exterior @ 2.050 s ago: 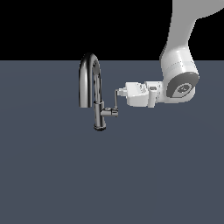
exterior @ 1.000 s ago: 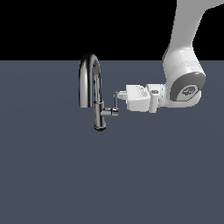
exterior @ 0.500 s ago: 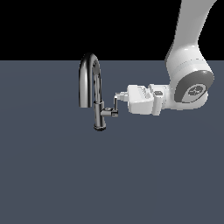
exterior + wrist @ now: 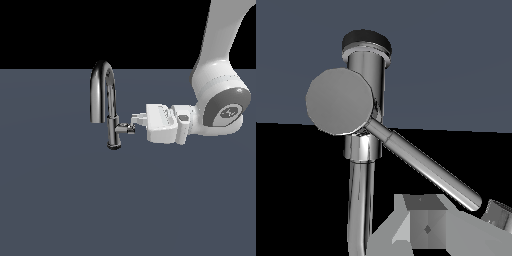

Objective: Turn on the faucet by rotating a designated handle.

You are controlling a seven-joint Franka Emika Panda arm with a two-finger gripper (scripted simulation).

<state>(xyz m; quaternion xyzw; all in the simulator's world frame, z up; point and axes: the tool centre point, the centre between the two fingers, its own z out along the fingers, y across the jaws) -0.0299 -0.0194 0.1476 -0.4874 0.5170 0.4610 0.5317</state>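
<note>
The faucet [image 4: 109,107] stands upright on a flat, matte slate-blue floor [image 4: 75,200], well in from its edges and nearer its far edge, where the surface meets plain black. It is polished chrome: a slim round stem rising from a small dark round base, then bending into a tall arch whose spout turns down on the exterior view's left. A short stubby cylinder branches off the stem low down toward the exterior view's right, and in the wrist view its flat round end cap faces the camera. From it runs the handle [image 4: 423,166], a thin straight chrome rod with a rounded tip. The gripper [image 4: 136,118], white and blocky on a smooth white arm [image 4: 220,95], lies level and meets the handle from the exterior view's right. Its fingers [image 4: 501,214] sit together, both on the same side of the rod; whether they actually press on it cannot be told. No writing is legible anywhere.
</note>
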